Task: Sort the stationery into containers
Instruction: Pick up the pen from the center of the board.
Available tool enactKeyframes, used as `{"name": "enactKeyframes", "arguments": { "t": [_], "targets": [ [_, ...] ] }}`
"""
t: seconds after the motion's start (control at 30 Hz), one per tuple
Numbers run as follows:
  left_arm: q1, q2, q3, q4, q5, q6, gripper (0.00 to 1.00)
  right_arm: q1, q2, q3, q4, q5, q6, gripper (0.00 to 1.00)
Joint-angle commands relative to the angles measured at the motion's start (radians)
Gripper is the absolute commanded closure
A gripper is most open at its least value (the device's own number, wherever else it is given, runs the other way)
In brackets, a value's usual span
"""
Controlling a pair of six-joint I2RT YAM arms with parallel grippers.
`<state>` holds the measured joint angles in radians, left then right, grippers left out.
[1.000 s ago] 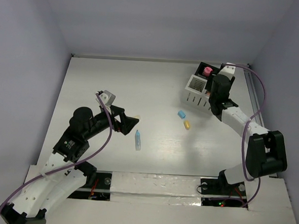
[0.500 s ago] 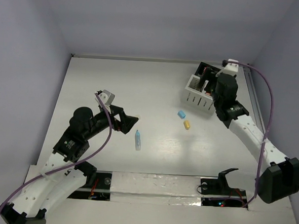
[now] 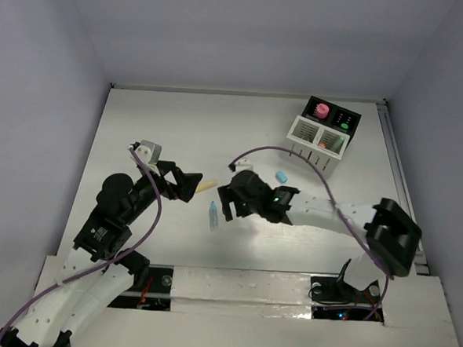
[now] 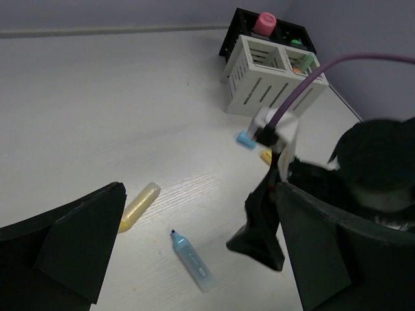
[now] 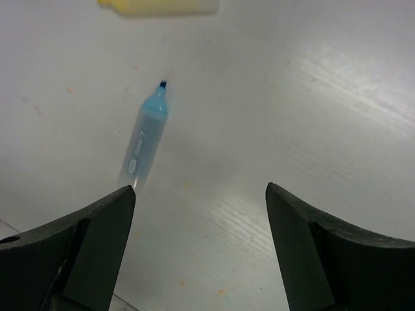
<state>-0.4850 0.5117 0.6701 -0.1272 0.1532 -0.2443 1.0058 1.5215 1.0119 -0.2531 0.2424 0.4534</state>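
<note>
The right end effector (image 5: 200,194) is being held open and empty just beside the blue pen (image 5: 144,146) lying toward the bench's near edge, apparently to grasp it, while the left end effector (image 4: 200,194) is being held open, empty, by the yellow pen (image 4: 137,206).

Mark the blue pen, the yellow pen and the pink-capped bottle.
blue pen (image 5: 144,139), right wrist view, middle of its barrel.
yellow pen (image 4: 139,204), left wrist view, middle of its barrel.
pink-capped bottle (image 3: 321,110), top view, on its pink cap.
</note>
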Motion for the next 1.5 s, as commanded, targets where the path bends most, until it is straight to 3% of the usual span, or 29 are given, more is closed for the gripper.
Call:
{"name": "enactKeyframes", "arguments": {
  "t": [0.0, 0.17, 0.4, 0.67, 0.73, 0.8, 0.87, 0.97, 1.2, 1.47],
  "targets": [
    [0.017, -0.022, 0.048, 0.011, -0.07, -0.004, 0.01, 0.068, 0.136, 0.108, -0.054, 0.066, 0.079, 0.14],
    [0.017, -0.035, 0.048, 0.0, -0.093, -0.006, 0.01, 0.113, 0.282, 0.203, -0.075, 0.093, 0.129, 0.21],
    [0.017, -0.025, 0.048, 0.0, -0.089, -0.006, 0.01, 0.122, 0.379, 0.243, -0.054, 0.116, 0.159, 0.23],
    [0.026, -0.018, 0.046, -0.002, -0.076, -0.006, 0.01, 0.122, 0.482, 0.321, -0.058, 0.133, 0.185, 0.37],
    [0.026, -0.018, 0.046, -0.002, -0.073, -0.006, 0.01, 0.122, 0.499, 0.333, -0.074, 0.146, 0.192, 0.52],
    [0.026, -0.019, 0.045, -0.002, -0.072, -0.007, 0.02, 0.122, 0.5, 0.335, -0.08, 0.155, 0.199, 0.59],
    [0.026, -0.018, 0.045, 0.0, -0.067, -0.007, 0.04, 0.122, 0.49, 0.329, -0.08, 0.164, 0.202, 0.79],
    [0.026, -0.013, 0.043, 0.001, -0.054, -0.007, 0.04, 0.122, 0.438, 0.309, -0.081, 0.218, 0.203, 0.9],
    [0.026, 0.043, 0.034, 0.027, 0.089, -0.009, 0.11, 0.066, 0.198, 0.26, 0.014, 0.293, 0.169, 0.96],
    [0.026, 0.109, 0.028, 0.06, 0.219, -0.006, 0.38, 0.042, 0.048, 0.261, 0.13, 0.353, 0.159, 0.97]
  ]
}}
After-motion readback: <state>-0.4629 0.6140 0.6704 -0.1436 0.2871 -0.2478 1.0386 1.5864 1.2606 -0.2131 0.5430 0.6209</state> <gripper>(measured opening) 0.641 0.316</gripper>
